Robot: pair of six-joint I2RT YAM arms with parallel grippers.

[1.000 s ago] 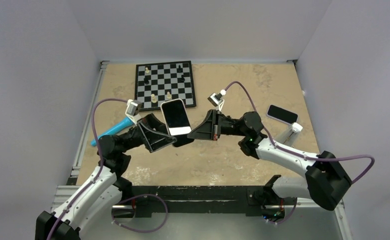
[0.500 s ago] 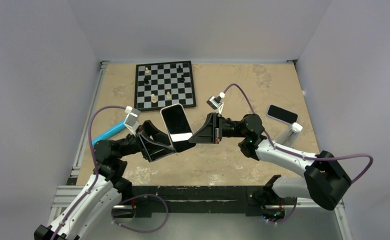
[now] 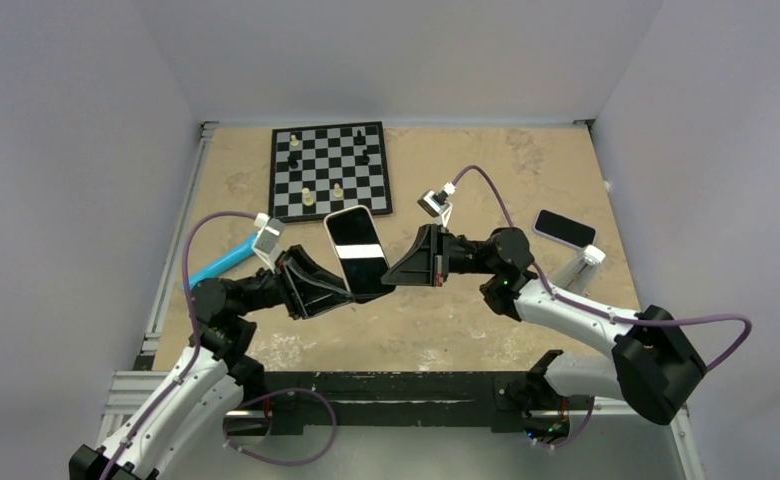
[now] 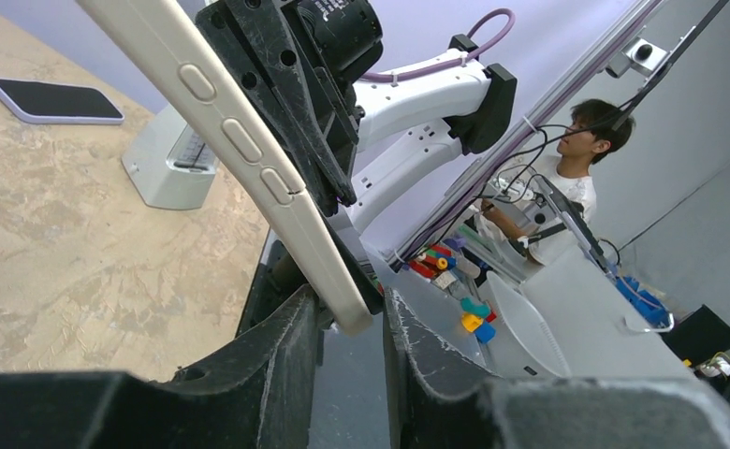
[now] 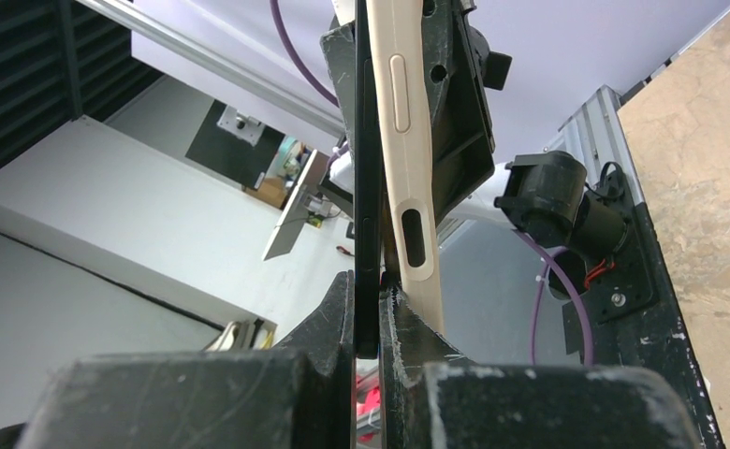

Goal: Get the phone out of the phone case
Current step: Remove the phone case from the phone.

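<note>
The phone (image 3: 354,250), dark screen up, hangs above the table between both grippers, in its cream phone case (image 3: 348,211). My right gripper (image 3: 386,278) holds its lower right edge. In the right wrist view the black phone (image 5: 364,187) is pinched between the fingers of that gripper (image 5: 368,309), and the cream case (image 5: 403,140) stands peeled off just outside the right finger. My left gripper (image 3: 351,293) is at the lower left corner. In the left wrist view the case's corner (image 4: 240,140) sits between the narrowed fingers of that gripper (image 4: 352,313), touching them.
A chessboard (image 3: 330,170) with a few pieces lies at the back. A second dark phone (image 3: 564,228) and a white stand (image 3: 581,265) sit on the right. A blue object (image 3: 221,262) lies at the left, behind my left arm.
My left gripper's jaws have drawn in from wide apart onto the case's lower corner. The phone has barely moved. The right gripper kept its grip.
</note>
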